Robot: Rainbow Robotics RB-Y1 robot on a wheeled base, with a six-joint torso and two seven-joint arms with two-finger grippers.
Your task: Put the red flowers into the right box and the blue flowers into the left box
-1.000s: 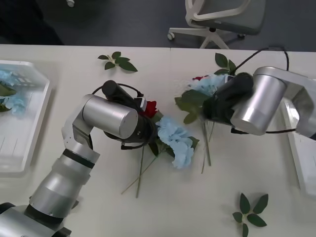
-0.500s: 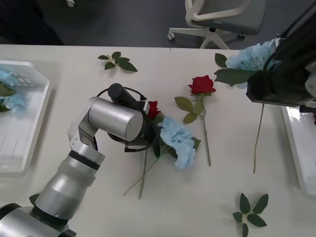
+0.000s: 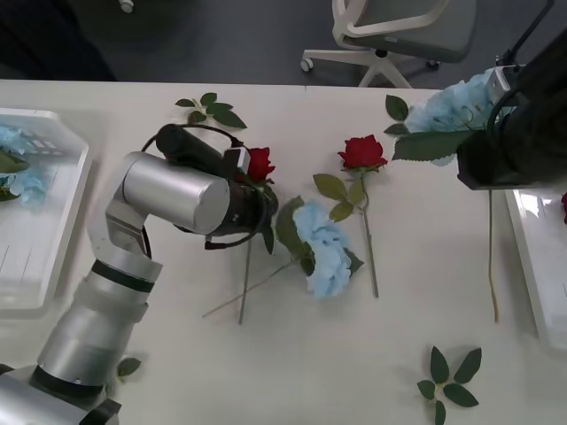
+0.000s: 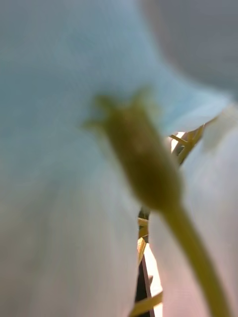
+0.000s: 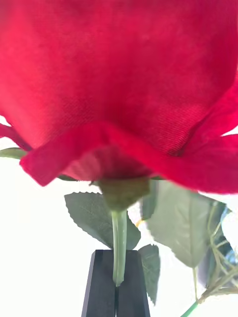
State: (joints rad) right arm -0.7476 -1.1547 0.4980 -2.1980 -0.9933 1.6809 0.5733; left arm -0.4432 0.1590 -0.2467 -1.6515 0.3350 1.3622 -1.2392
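Left gripper (image 5: 117, 297): closed on red rose (image 3: 259, 164) stem, lifted mid-table; right gripper (image 3: 496, 159): carrying blue hydrangea (image 3: 452, 104) by right box (image 3: 532, 257), fingers shut. Step: sorting, both loaded; next calls for crossing each flower to its opposite box.

You find no readable text, label, brand, number or sign anywhere here: nothing is printed on the pale table, the shallow white plastic trays, the silver arm housings or the artificial flowers.
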